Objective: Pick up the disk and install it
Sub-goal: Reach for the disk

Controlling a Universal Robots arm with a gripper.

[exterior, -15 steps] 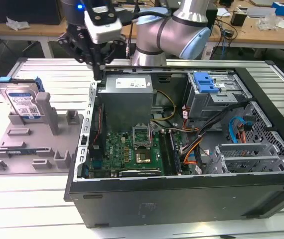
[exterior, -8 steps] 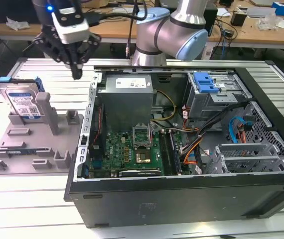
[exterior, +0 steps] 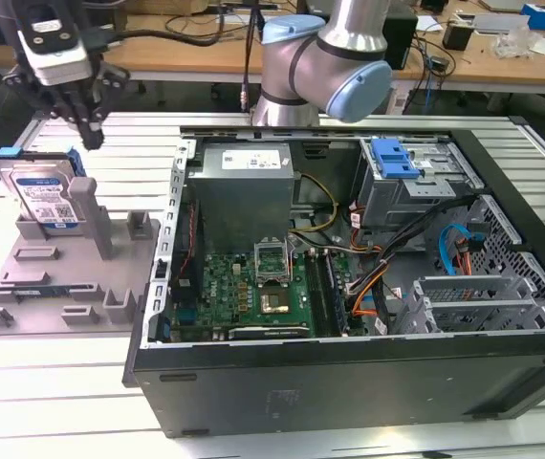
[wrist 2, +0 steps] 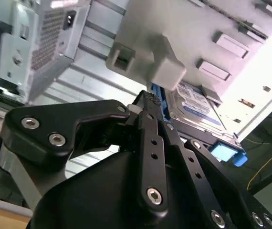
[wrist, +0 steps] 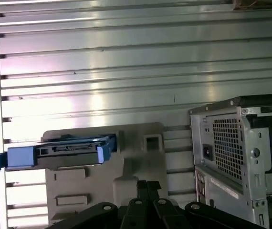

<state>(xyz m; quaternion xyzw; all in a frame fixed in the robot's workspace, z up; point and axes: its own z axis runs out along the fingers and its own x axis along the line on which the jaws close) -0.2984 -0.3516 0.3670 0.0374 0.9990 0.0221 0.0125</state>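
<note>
The disk [exterior: 45,196] stands on edge in the grey fixture plate [exterior: 62,282] at the exterior view's left, a silver drive with a blue-and-white label and a blue rail frame. My gripper [exterior: 89,134] hangs just above it and slightly toward the exterior view's right, fingers together and holding nothing. In the second wrist view the fingertips [wrist 2: 150,101] sit close to the disk [wrist 2: 193,107] behind a grey post. The first wrist view has the disk [wrist: 64,152] edge-on on the fixture [wrist: 143,143], beyond the gripper [wrist: 148,185].
An open computer case [exterior: 349,382] lies beside the fixture, with a motherboard, cables and a drive bay carrying a blue latch [exterior: 392,158]. Its rear corner [wrist: 241,152] is near the fixture. Upright grey posts [exterior: 89,206] stand by the disk. A ribbed metal table [exterior: 24,382] lies below.
</note>
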